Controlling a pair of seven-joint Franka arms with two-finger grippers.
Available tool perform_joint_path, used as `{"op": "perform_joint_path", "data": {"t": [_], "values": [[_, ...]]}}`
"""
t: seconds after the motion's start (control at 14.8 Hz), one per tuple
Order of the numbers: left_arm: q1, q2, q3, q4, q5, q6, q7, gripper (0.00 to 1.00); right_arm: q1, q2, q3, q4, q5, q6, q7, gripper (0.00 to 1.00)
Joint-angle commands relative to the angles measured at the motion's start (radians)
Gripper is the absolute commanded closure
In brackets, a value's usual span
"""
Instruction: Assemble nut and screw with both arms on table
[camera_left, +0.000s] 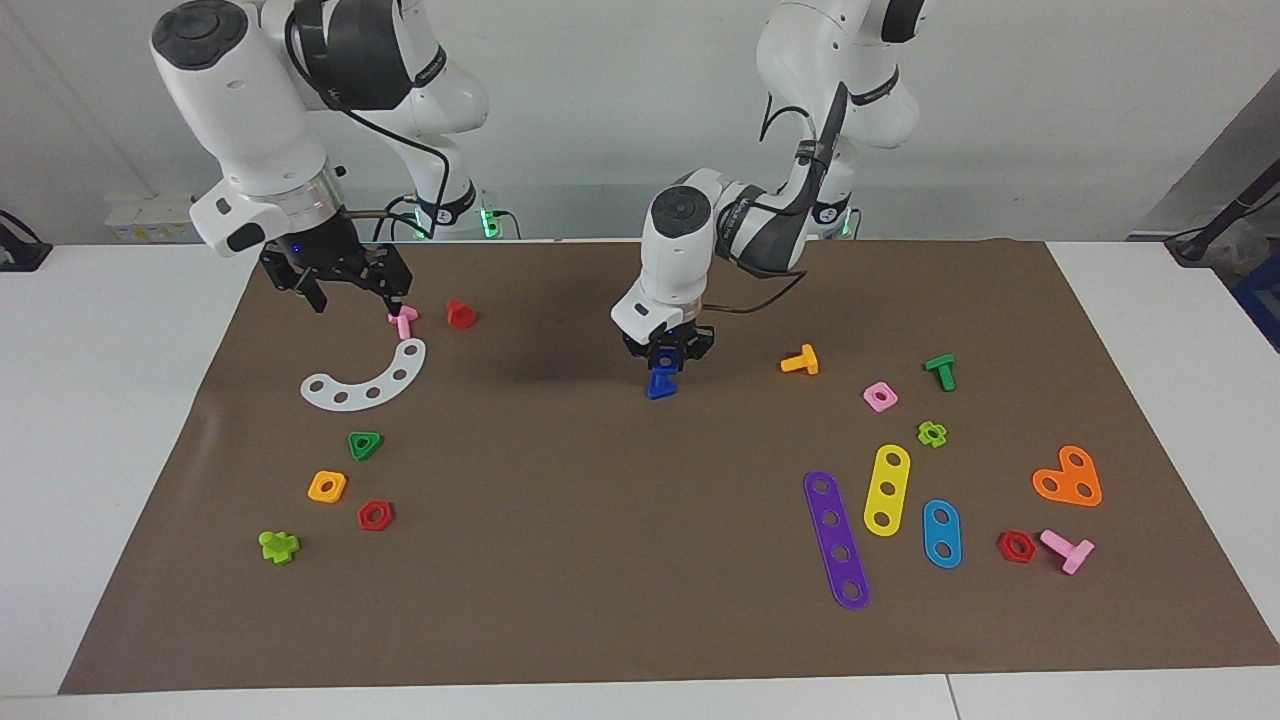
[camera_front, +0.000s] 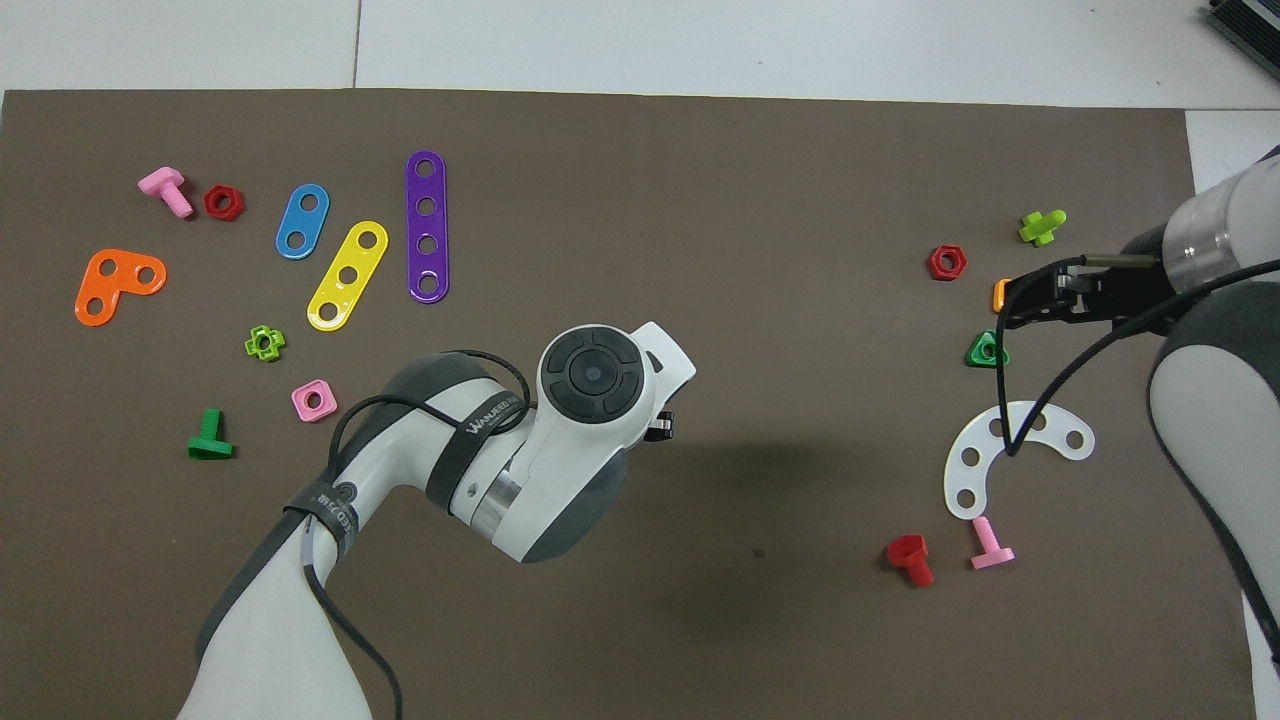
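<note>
The left gripper (camera_left: 668, 353) hangs over the middle of the bench (camera_left: 560, 560), its jaws pinching the dark-blue square nut (camera_left: 667, 357) directly above the dark-blue screw (camera_left: 660, 386), which lies on the brown mat; from above the wrist hides both pieces. To seat the nut well, I would line its centre hole up with the screw's stubby shaft before lowering, since a small offset could tip or shove the loose screw. The right gripper (camera_left: 345, 290) waits high over the right side of the mat, jaws spread, and should come steady the screw's triangular head.
</note>
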Motion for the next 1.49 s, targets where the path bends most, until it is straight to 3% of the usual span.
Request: {"op": "perform_joint_path", "data": {"t": [0.0,0.47,0.81,1.42], "values": [[-0.02,-0.007,0.016,-0.033,-0.016,0.052,-0.024,1.0,-0.009,-0.023,0.002,-0.023,0.028,-0.001,-0.029,0.0],[-0.017,-0.006,0.016,-0.036,-0.016,0.092,-0.039,1.0,-0.009,-0.023,0.002,-0.023,0.028,-0.001,-0.029,0.0],[-0.02,-0.007,0.016,-0.128,-0.016,0.198,-0.043,1.0,-0.009,-0.023,0.002,-0.023,0.027,-0.001,-0.029,0.0],[-0.032,-0.007,0.016,-0.147,-0.016,0.204,-0.049,1.0,-0.009,-0.023,0.002,-0.023,0.028,-0.001,-0.029,0.0]]}}
